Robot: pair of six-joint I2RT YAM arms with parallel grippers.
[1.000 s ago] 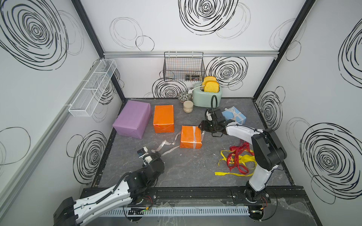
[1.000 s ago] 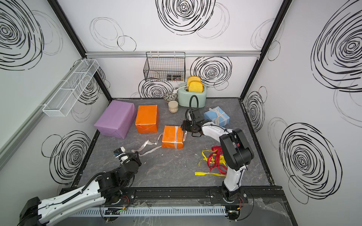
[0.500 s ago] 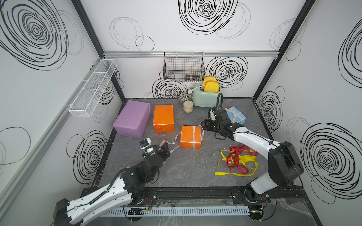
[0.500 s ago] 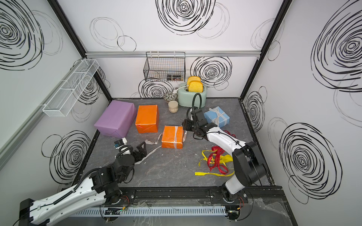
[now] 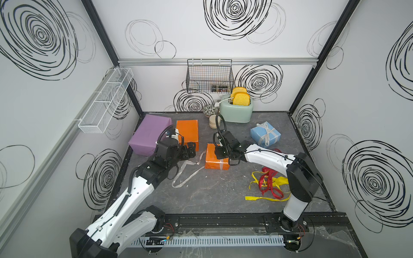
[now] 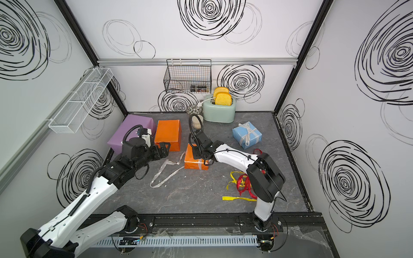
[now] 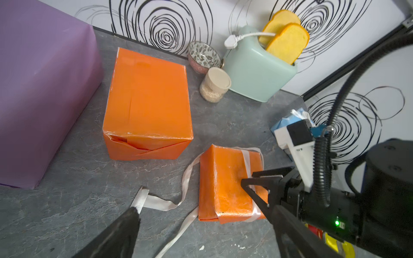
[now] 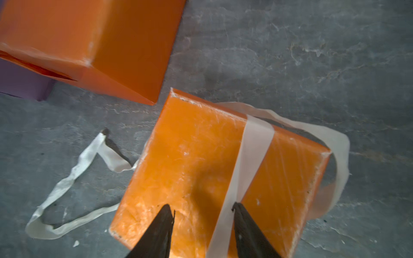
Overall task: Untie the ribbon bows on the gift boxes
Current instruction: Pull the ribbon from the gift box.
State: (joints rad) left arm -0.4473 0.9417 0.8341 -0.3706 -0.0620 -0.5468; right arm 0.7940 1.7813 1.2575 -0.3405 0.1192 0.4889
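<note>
The left hand (image 5: 190,149) has let go of the white ribbon (image 5: 185,174) and now gapes wide and empty high above the table, to the left of the smaller orange box (image 5: 212,160). The right hand (image 8: 202,206) has swung over that box, half-parted and holding nothing. The bow looks undone, with one band still wrapping the box.
</note>
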